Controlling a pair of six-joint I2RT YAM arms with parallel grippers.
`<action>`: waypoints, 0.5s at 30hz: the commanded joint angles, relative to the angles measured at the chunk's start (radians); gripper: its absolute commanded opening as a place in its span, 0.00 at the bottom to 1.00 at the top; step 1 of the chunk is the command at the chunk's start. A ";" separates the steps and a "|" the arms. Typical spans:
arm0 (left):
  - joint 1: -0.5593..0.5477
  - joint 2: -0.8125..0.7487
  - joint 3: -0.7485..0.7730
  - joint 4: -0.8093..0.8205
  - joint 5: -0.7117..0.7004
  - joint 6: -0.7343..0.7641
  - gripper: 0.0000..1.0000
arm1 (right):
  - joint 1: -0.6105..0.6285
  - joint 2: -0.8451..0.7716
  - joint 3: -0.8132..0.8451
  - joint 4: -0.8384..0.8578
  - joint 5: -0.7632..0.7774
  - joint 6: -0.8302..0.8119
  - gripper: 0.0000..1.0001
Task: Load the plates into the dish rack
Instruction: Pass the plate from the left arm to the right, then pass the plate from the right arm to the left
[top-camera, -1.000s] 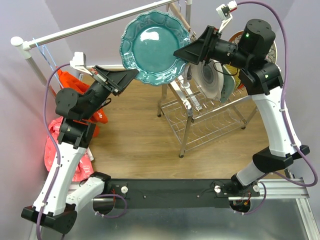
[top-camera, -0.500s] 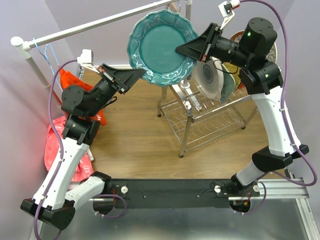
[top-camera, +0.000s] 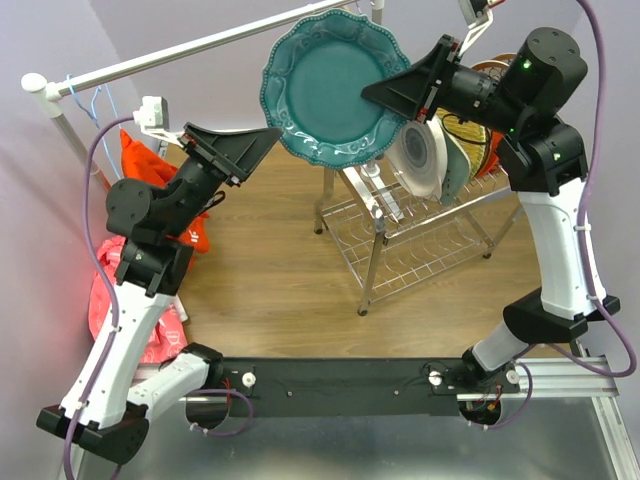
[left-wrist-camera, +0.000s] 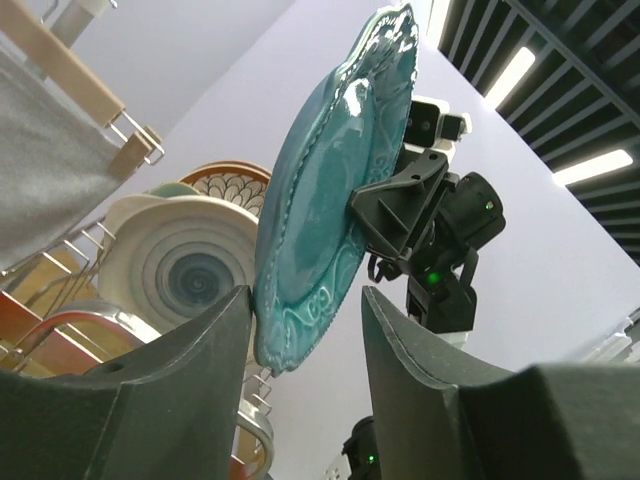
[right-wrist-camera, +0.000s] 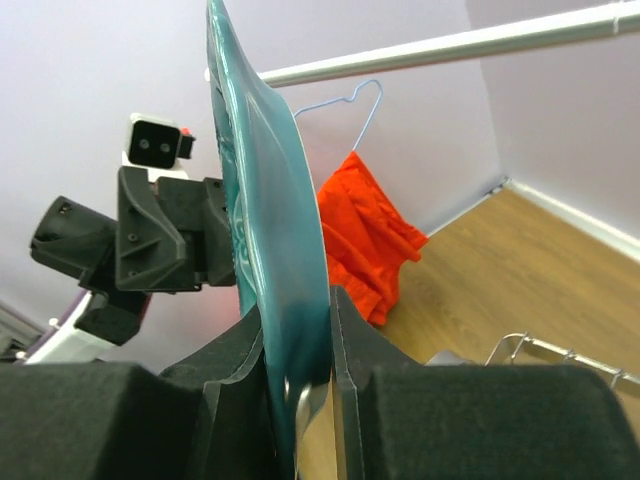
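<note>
A teal scalloped plate hangs upright in the air above the dish rack's left end. My right gripper is shut on its right rim; in the right wrist view the plate stands edge-on, pinched between the pads of that gripper. My left gripper is open at the plate's lower left edge. In the left wrist view the rim rests against one finger, with a clear gap to the other. A white-grey swirl plate and other plates stand in the rack's upper tier.
A long white clothes rail runs across the back, just behind the plate. Red cloth hangs behind my left arm, and a red bag lies lower left. A grey cloth on a wooden hanger shows beside the rack.
The right gripper has shut on the plate's right rim, and the left gripper has opened off its left edge. The plate has moved up and to the right.
</note>
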 joint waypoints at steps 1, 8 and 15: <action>0.000 -0.037 0.033 -0.064 -0.066 0.073 0.57 | -0.001 -0.040 0.064 0.090 0.034 -0.068 0.00; 0.000 -0.145 0.030 -0.288 -0.273 0.219 0.60 | -0.001 -0.107 0.038 0.056 0.163 -0.171 0.00; 0.000 -0.224 -0.061 -0.354 -0.357 0.233 0.61 | -0.001 -0.201 -0.023 0.030 0.296 -0.267 0.00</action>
